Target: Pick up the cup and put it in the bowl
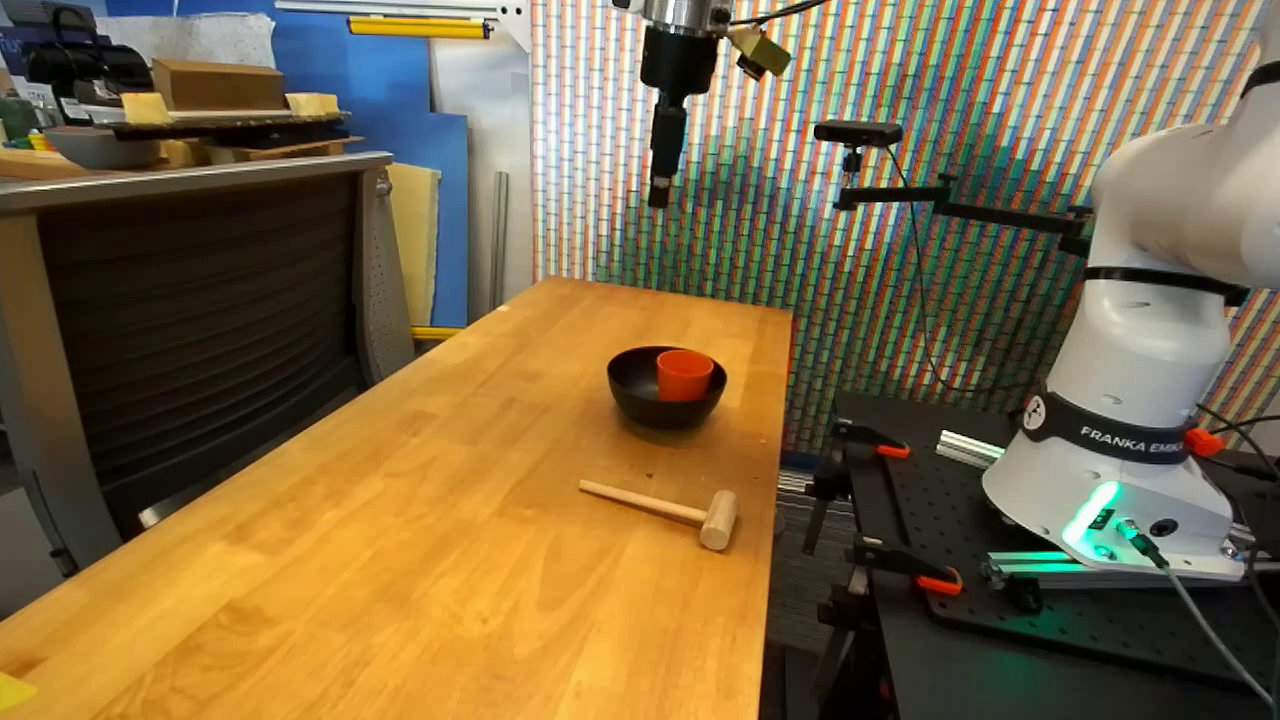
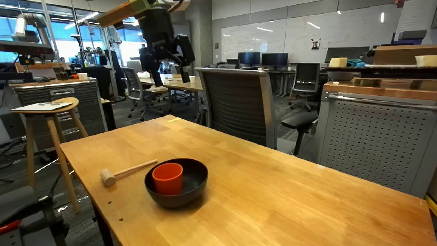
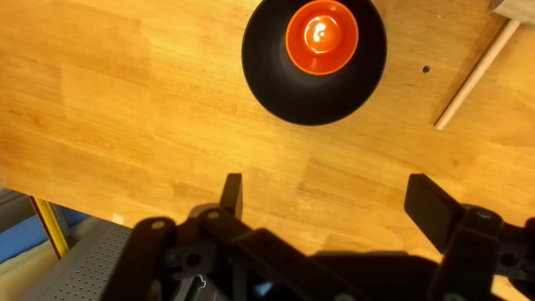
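Note:
The red-orange cup (image 1: 685, 378) sits upright inside the black bowl (image 1: 632, 398) on the wooden table. In an exterior view the cup (image 2: 168, 181) is inside the bowl (image 2: 196, 182), toward one side of it. In the wrist view the cup (image 3: 322, 62) is off-centre in the bowl (image 3: 309, 106), near its top edge in the picture. My gripper (image 3: 326, 184) is open, with bare table between its fingers. In both exterior views the gripper (image 1: 660, 192) hangs high above the table, well clear of the bowl; its two fingers show apart (image 2: 171, 82) only in the second.
A light wooden mallet (image 1: 718, 520) lies on the table near the bowl; it also shows in the wrist view (image 3: 476, 77). A dark chair (image 2: 239, 106) stands at the table's edge. A wooden stool (image 2: 65, 102) stands beyond another edge.

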Controlling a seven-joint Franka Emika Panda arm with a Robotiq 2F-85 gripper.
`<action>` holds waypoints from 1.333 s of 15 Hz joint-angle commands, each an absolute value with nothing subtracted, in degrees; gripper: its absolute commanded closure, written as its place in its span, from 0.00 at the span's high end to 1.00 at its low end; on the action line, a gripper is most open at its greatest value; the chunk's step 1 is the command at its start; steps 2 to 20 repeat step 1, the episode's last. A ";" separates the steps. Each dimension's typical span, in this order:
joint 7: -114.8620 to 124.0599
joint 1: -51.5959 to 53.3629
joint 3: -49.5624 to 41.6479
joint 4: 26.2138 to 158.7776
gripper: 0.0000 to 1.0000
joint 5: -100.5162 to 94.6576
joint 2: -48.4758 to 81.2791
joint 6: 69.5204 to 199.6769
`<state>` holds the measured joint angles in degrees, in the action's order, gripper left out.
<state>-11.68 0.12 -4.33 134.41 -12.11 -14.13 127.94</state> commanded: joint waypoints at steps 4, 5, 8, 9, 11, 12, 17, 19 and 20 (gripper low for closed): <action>-11.82 -0.57 -3.69 134.38 1.00 -11.88 -13.75 127.88; -11.82 -0.57 -3.69 134.38 1.00 -11.88 -13.75 127.88; -11.82 -0.57 -3.69 134.38 1.00 -11.88 -13.75 127.88; -11.82 -0.57 -3.69 134.38 1.00 -11.88 -13.75 127.88; -11.82 -0.57 -3.69 134.38 1.00 -11.88 -13.75 127.88; -11.82 -0.57 -3.69 134.38 1.00 -11.88 -13.75 127.88; -11.82 -0.57 -3.69 134.38 1.00 -11.88 -13.75 127.88; -11.82 -0.57 -3.69 134.38 1.00 -11.88 -13.75 127.88; -11.82 -0.57 -3.69 134.38 1.00 -11.88 -13.75 127.88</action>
